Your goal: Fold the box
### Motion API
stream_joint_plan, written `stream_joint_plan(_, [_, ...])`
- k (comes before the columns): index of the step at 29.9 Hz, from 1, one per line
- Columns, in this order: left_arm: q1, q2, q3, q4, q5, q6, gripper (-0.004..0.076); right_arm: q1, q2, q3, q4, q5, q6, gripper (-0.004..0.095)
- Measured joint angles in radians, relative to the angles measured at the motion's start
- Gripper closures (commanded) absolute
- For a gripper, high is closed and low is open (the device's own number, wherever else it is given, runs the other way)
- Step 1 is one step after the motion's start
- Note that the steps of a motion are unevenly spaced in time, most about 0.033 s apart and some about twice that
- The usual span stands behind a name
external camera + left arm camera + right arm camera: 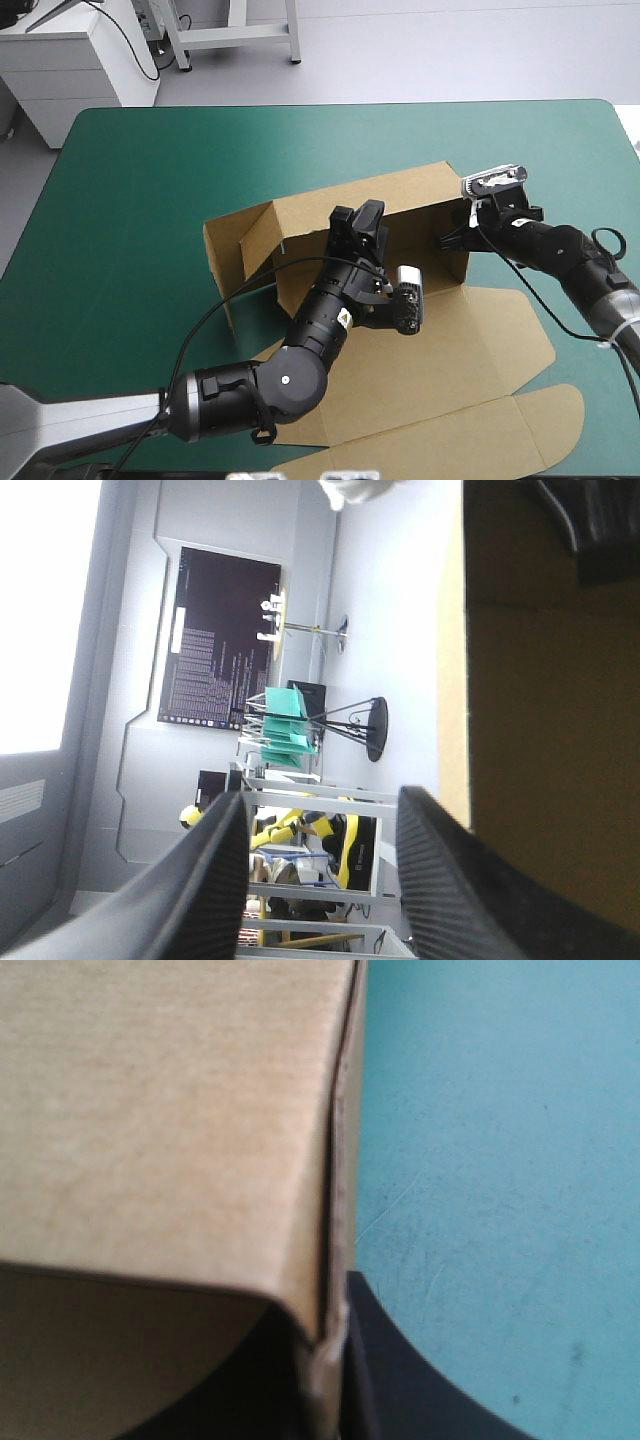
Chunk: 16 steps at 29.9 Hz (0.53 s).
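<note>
Now the box (400, 195), walls up at mid-table, long axis 8 to 2 o'clock, has the right gripper (456, 238) pinching its 3 o'clock end wall, while the left gripper (362, 222), about half open, hangs over its inside, nearest the far wall at 12 o'clock.

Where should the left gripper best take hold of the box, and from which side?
Probably the top edge of the raised wall of the box, from above, a finger on each side. That edge is thin, straight and free; the open left gripper hangs beside it, the right gripper pinches its end.
</note>
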Motion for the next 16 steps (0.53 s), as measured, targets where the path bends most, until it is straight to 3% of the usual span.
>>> stream_joint_plan(4, [-0.038,-0.064,0.000,-0.001,0.030,-0.005,0.0734,0.000,0.000,-0.025,-0.059,0.003,0.058,0.0904])
stream_joint_plan(12, [0.004,-0.197,-0.003,-0.025,0.052,-0.056,0.0726,0.000,0.000,-0.104,-0.259,0.095,0.285,0.0904])
stream_joint_plan(16, [0.110,-0.234,-0.051,-0.118,0.046,-0.059,0.0726,0.000,0.001,-0.168,-0.346,0.181,0.398,0.0904])
